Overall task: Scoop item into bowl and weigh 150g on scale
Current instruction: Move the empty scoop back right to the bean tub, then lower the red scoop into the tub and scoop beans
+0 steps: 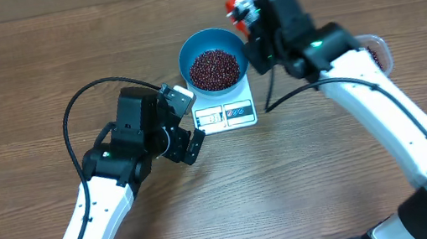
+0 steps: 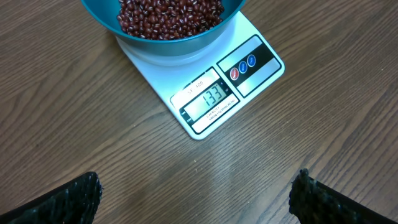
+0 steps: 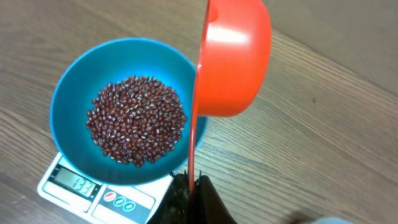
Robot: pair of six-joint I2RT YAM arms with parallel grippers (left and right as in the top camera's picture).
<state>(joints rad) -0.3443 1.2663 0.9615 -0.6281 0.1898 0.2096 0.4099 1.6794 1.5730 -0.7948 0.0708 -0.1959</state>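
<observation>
**While the scoop (image 3: 233,59) hangs on its edge, the beans (image 1: 214,68) sit in the bowl (image 1: 187,55) on the scale (image 1: 227,116)**

Where the beans lie is plain from above: a dark red-brown heap fills the bottom of the blue bowl, with bare blue wall showing all round it. The bowl stands on the white scale and covers most of the platform. Only the strip with the display and the small round buttons sticks out toward the robot. The display reads 133 (sharp enough in the left wrist view).

Just beside the bowl's rim, on the robot's right and a little toward the far side, the orange-red scoop is turned on its side. In the right wrist view its rounded outside faces the camera, so I cannot see what, if anything, is in it. Its thin handle runs straight down into the right gripper (image 3: 193,186), whose fingers are clenched hard on it.

On the other side, the left gripper (image 2: 196,199) hovers over the bare wooden table (image 1: 19,64) just short of the scale's display edge. Its two black fingers are spread wide, nothing is between them, and it touches neither scale nor bowl.

Farther out, behind the right arm, the edge of a clear plastic tub (image 1: 377,48) peeks out with a few more beans visible inside. It stands well apart from the scale.
</observation>
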